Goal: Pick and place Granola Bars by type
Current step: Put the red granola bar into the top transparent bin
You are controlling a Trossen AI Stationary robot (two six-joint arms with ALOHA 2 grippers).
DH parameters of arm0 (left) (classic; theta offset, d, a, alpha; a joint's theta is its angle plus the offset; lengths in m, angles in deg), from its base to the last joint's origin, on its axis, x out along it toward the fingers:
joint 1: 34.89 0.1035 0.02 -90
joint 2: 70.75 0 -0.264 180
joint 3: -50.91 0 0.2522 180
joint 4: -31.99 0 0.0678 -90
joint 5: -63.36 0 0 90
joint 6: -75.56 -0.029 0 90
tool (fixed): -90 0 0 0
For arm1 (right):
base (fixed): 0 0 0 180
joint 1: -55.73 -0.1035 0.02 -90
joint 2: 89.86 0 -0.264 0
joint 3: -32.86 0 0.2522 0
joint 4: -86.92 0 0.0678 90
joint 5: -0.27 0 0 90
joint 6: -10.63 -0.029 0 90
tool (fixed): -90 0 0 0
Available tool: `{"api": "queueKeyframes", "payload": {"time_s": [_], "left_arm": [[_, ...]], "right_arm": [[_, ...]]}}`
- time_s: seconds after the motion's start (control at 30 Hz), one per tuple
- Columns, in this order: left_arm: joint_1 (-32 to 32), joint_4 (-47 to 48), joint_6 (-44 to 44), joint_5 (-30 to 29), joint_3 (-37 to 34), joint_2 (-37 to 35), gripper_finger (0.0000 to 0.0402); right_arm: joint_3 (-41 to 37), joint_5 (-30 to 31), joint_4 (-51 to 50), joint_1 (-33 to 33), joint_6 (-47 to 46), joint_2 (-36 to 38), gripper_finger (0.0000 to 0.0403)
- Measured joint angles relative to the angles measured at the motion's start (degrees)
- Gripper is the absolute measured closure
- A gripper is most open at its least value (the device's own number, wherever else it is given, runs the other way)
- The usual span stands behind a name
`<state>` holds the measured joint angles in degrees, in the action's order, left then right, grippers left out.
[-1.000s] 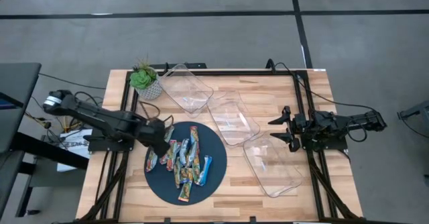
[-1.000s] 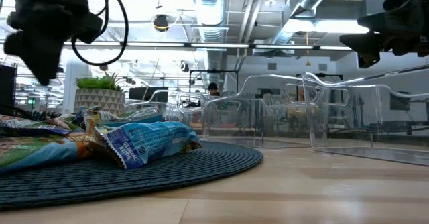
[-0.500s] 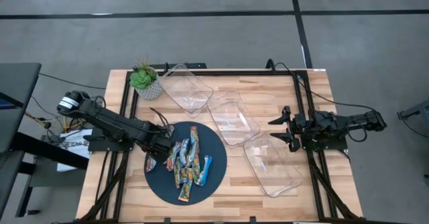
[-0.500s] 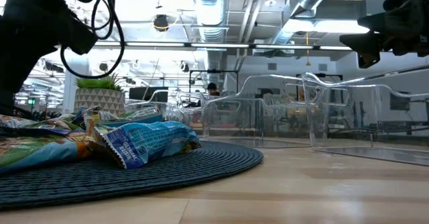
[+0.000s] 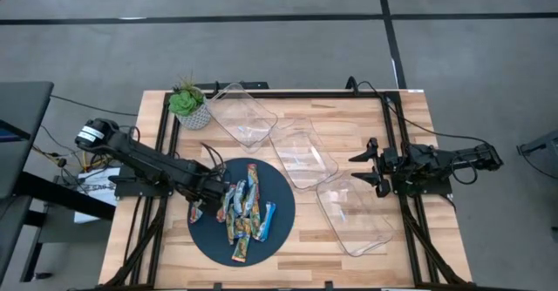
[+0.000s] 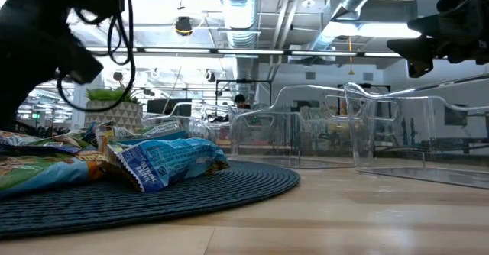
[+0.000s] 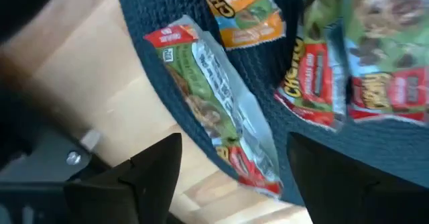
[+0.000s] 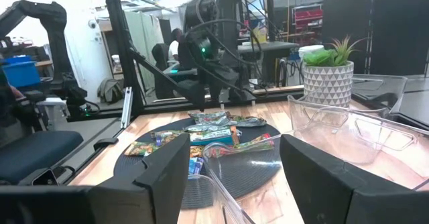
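Observation:
Several granola bars (image 5: 244,208) in shiny wrappers lie heaped on a round dark blue mat (image 5: 277,230). My left gripper (image 5: 209,195) hangs open over the mat's left edge and points steeply down. In the left wrist view, a green and red bar (image 7: 221,117) lies flat on the mat edge. The open left gripper (image 7: 234,138) is above this bar, with one finger on each side, apart from it. My right gripper (image 5: 370,169) waits open at the table's right side, level, with nothing in it.
Three clear plastic trays (image 5: 301,156) stand in a slanting row from the far middle to the near right. A potted plant (image 5: 187,104) sits at the far left corner. Bare wood lies near the table's front edge and to the left of the mat.
My left gripper has come down toward the left edge of the mat and tipped to point more steeply down. The bars have kept their places.

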<state>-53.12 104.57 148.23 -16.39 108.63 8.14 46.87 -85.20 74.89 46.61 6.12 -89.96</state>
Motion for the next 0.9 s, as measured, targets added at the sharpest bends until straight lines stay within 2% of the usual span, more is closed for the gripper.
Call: {"api": "queueKeyframes", "payload": {"time_s": [0.63, 0.73, 0.9], "left_arm": [[1.5, -13.2, 2.7, -0.2, -10.3, -0.2, 0.0137], [1.5, -13.3, 2.8, -0.3, -10.3, -0.2, 0.0152], [1.5, -13.4, 2.5, -0.6, -10.3, -0.2, 0.0209]], "right_arm": [[0.0, 0.0, 0.0, 0.0, 0.0, 0.0, 0.0179], [0.0, 0.0, 0.0, 0.0, 0.0, 0.0, 0.0179], [0.0, 0.0, 0.0, 0.0, 0.0, 0.0, 0.0179]]}}
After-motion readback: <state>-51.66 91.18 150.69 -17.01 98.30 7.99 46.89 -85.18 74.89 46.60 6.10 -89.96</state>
